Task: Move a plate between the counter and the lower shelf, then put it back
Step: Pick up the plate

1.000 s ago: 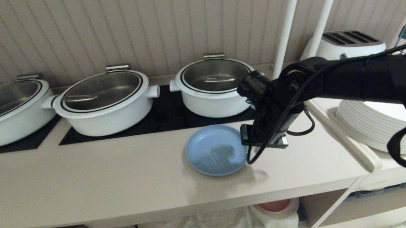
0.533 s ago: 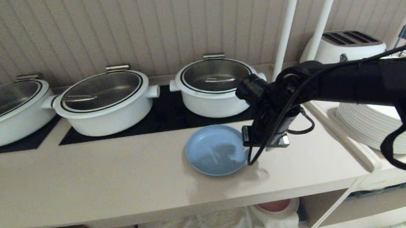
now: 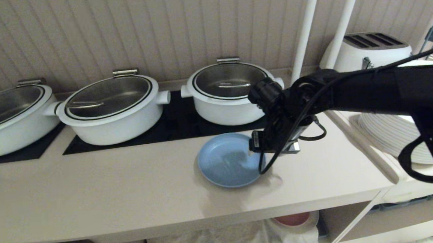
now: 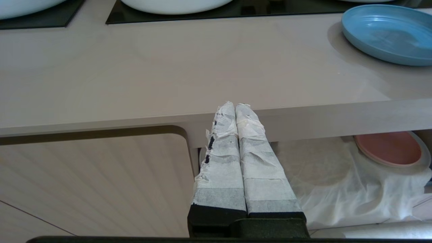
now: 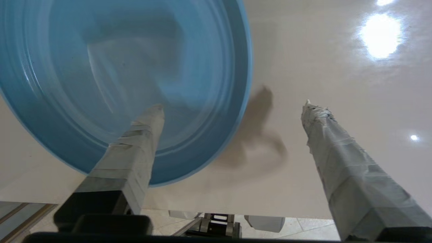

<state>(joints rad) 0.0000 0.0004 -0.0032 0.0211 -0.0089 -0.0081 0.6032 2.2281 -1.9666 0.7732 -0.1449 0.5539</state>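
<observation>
The light-blue plate (image 3: 226, 162) (image 5: 118, 67) (image 4: 388, 33) lies flat on the beige counter (image 3: 111, 188), in front of the rightmost pot. My right gripper (image 3: 260, 153) (image 5: 233, 107) points down over the plate's right rim and is open. One taped finger (image 5: 141, 135) hangs over the plate's inside, the other (image 5: 324, 135) over bare counter; nothing is held. My left gripper (image 4: 234, 106) is shut and empty, parked low before the counter's front edge. The lower shelf (image 4: 320, 175) with its white cloth shows beneath.
Three white pots with glass lids (image 3: 110, 105) stand on black hob panels (image 3: 179, 127) behind the plate. A pink plate (image 4: 388, 148) sits on the shelf cloth. At the right are white poles (image 3: 305, 29), a toaster (image 3: 366, 48) and stacked white plates (image 3: 394, 133).
My right gripper has opened at the plate's right rim, and its wrist has shifted slightly left. The plate has stayed flat on the counter.
</observation>
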